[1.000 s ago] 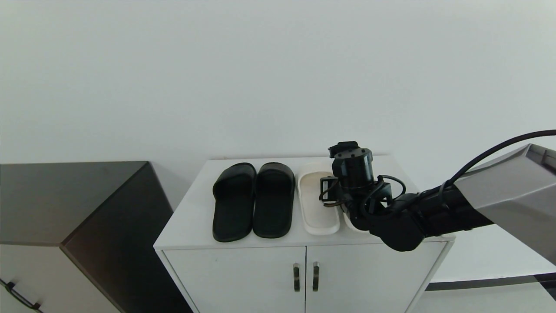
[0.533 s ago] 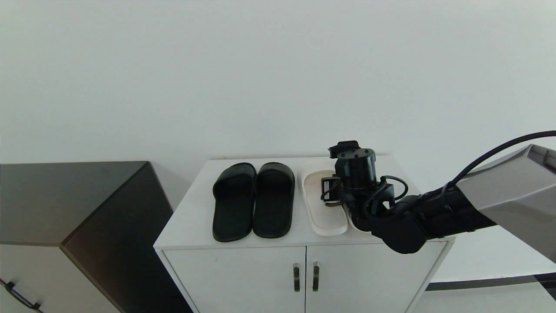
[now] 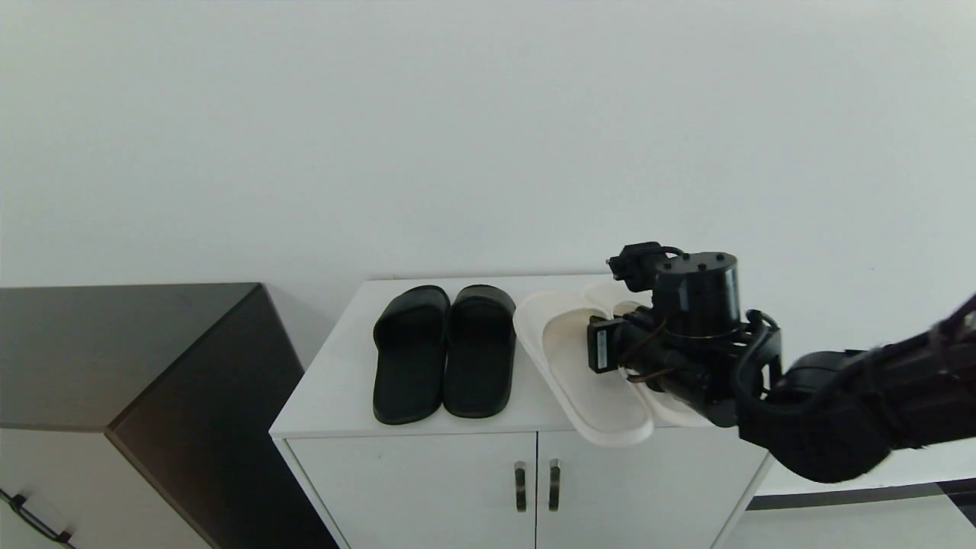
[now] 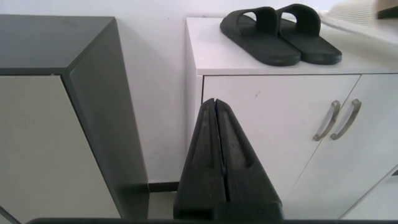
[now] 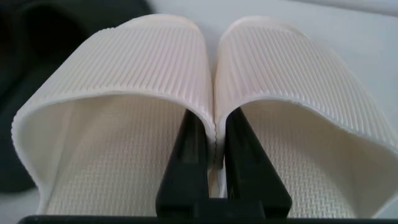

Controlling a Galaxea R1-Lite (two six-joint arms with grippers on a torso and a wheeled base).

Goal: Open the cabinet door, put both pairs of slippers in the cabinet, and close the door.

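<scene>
Right claw [image 5: 212, 134] was nearly shut, pinching the inner strap edges of both white slippers [image 3: 591, 381] together. The pair's long axis ran 11 to 5 o'clock, toes at 11, heels past the front edge of the cabinet [image 3: 427, 488]. Straps ribbed, footbeds finely patterned. Black slippers [image 3: 442, 354], smooth matte, lay at their 9 o'clock, toes to 12. Doors shut. Left claw [image 4: 216, 109] closed, empty.

Right hand [image 5: 213, 134] clamped tight; left hand [image 4: 216, 109] closed.
</scene>
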